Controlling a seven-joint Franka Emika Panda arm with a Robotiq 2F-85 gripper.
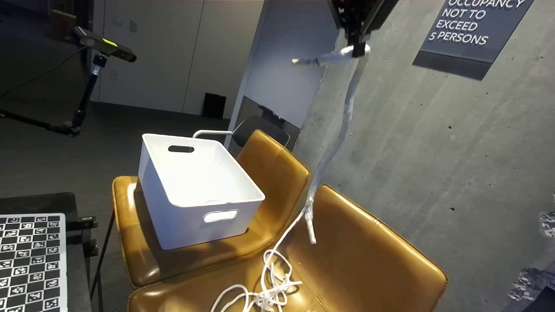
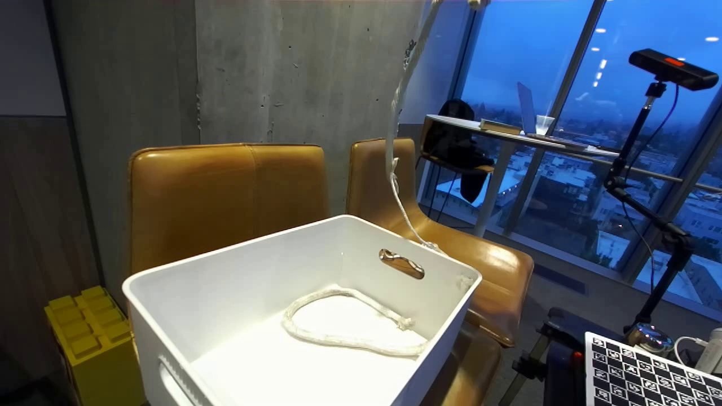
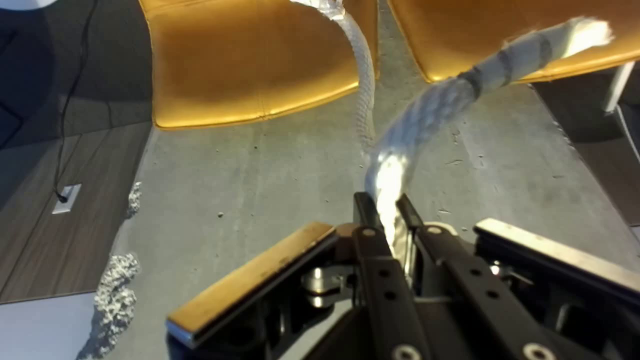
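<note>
Wrist view: the gripper [image 3: 386,201] stands narrow, pinching a thick rope [image 3: 430,117] near one end of it. From the grip that short end, ringed with dark bands and pale at its tip, juts out to the side, while the long stretch of the rope hangs down. In an exterior view the hanging part reaches down to a knot [image 1: 308,207], where a thin white cord [image 1: 287,231] meets it and a short tail dangles just beside. The cord runs on to a loose tangle [image 1: 269,298] on the seat of a tan leather chair [image 1: 368,255]. Next to this stands a second tan chair [image 1: 277,169], and on its seat sits an open-topped white bin [image 1: 225,234], well apart from the gripper. Inside the bin, as seen in an exterior view, a bent piece of rope [image 2: 338,340] lies on the bottom, with one end hidden behind the near side. Behind the chairs rises a grey concrete wall [image 1: 412,130] bearing a sign [image 1: 464,39] that reads in part NOT TO EXCEED 5 PERSONS. Farther out, a checkered board [image 1: 32,260] fills a lower corner of that view, and a camera [image 1: 104,45] rides on a jointed black stand [image 1: 88,89]. A yellow block [image 2: 93,338] shows beside the bin's chair in an exterior view, and by the tall windows [image 2: 524,45] a table [image 2: 457,120] carries a laptop [image 2: 526,107] and a white cup [image 2: 544,124]
</note>
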